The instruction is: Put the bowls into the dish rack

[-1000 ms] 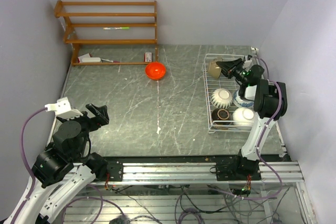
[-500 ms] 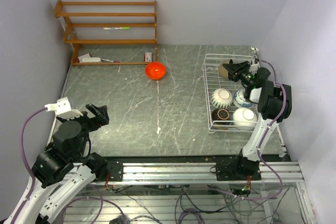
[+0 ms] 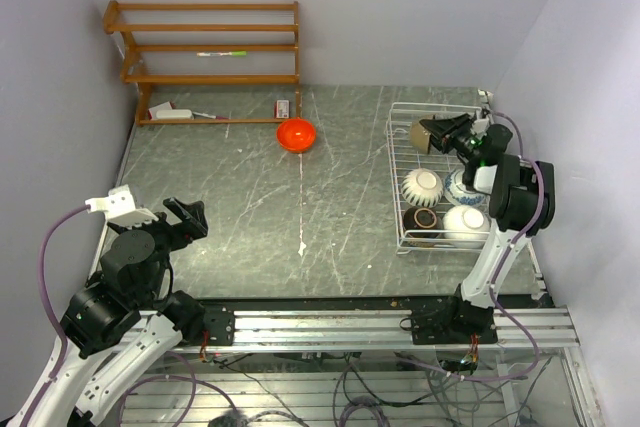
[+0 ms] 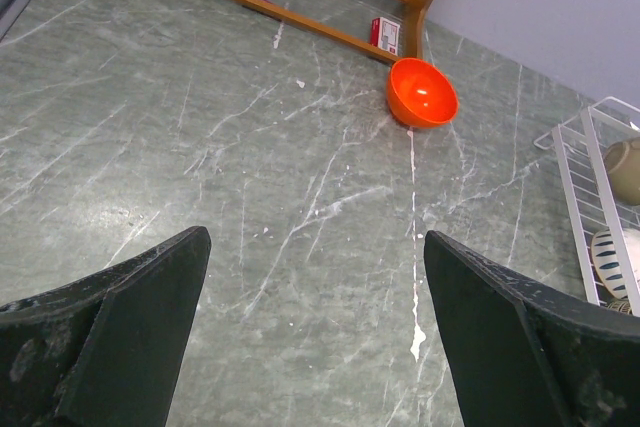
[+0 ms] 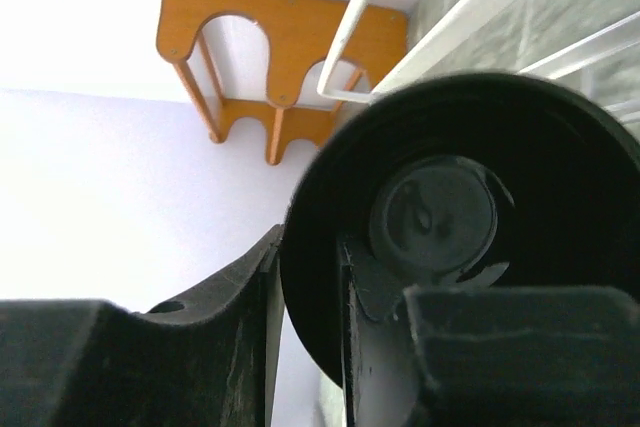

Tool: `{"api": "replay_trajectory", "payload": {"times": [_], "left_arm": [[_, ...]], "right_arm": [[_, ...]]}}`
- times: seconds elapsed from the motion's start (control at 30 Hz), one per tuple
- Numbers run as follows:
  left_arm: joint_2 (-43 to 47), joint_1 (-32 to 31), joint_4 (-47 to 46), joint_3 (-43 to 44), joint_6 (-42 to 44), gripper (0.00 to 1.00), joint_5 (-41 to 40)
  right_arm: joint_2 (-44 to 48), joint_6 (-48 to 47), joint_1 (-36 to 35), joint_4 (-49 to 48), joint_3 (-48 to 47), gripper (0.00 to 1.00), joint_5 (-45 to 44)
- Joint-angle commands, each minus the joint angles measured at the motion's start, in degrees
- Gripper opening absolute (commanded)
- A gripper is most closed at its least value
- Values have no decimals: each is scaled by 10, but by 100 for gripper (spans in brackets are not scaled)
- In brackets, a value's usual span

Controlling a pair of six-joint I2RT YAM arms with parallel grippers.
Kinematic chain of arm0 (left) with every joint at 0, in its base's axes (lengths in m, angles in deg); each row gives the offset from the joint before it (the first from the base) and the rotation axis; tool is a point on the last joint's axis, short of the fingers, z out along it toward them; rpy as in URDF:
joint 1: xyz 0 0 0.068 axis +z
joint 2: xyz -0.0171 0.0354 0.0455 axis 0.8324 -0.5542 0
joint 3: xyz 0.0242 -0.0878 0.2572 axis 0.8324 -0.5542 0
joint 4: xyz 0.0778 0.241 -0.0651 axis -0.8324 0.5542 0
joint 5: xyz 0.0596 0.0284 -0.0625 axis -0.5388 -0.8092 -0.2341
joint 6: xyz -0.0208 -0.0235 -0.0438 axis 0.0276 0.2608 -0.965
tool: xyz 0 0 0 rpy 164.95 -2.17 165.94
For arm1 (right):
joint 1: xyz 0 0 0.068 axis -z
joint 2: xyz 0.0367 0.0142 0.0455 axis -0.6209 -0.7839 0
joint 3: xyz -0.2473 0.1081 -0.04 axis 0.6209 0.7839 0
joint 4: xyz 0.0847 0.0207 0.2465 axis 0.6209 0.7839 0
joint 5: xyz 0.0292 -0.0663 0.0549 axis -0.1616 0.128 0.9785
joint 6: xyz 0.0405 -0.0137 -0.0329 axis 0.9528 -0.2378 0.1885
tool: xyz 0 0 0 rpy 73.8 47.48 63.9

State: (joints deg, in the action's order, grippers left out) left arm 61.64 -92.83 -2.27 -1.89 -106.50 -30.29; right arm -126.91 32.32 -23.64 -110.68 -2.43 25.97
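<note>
My right gripper [image 3: 447, 132] is shut on the rim of a tan bowl [image 3: 424, 136] with a glossy black inside, held on edge over the far end of the white wire dish rack [image 3: 392, 175]. The right wrist view shows the tan bowl [image 5: 545, 137] pinched between my gripper's [image 5: 312, 282] jaws, with rack wire [image 5: 452, 35] behind. In the rack sit a cream ribbed bowl [image 3: 422, 186], a blue-and-white bowl [image 3: 459, 188], a brown bowl [image 3: 420, 219] and a white bowl [image 3: 464, 222]. The orange-red bowl [image 3: 296, 134] stands on the table, also in the left wrist view [image 4: 422, 93]. My left gripper [image 3: 184, 216] [image 4: 315, 237] is open and empty.
A brown wooden shelf unit [image 3: 205, 47] stands at the back left with small items on its lowest board. The rack's edge [image 4: 575, 179] shows at the right of the left wrist view. Walls close in on the left, back and right.
My right gripper has shifted a little to the right with the tan bowl and turned it over the rack's far end. The left arm has not moved.
</note>
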Motion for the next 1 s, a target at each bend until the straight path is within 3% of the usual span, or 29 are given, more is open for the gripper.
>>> {"api": "replay_trajectory", "payload": {"times": [0.0,0.2,0.43,0.97], "left_arm": [[7,-3,-6,9,-3,99,-10],[6,-4,-6,10,-3,99,-9],[9,-4,-6,10,-3,99,-9],[16,-4,-7,9,-2,99,-8]], "right_arm": [[-14,102,-35,-68,-32,11,17],[-66,184,-52,-161,-45,10,7],[-51,90,-24,-36,-11,11,-6],[9,-79,2,204,-5,47,-44]]}}
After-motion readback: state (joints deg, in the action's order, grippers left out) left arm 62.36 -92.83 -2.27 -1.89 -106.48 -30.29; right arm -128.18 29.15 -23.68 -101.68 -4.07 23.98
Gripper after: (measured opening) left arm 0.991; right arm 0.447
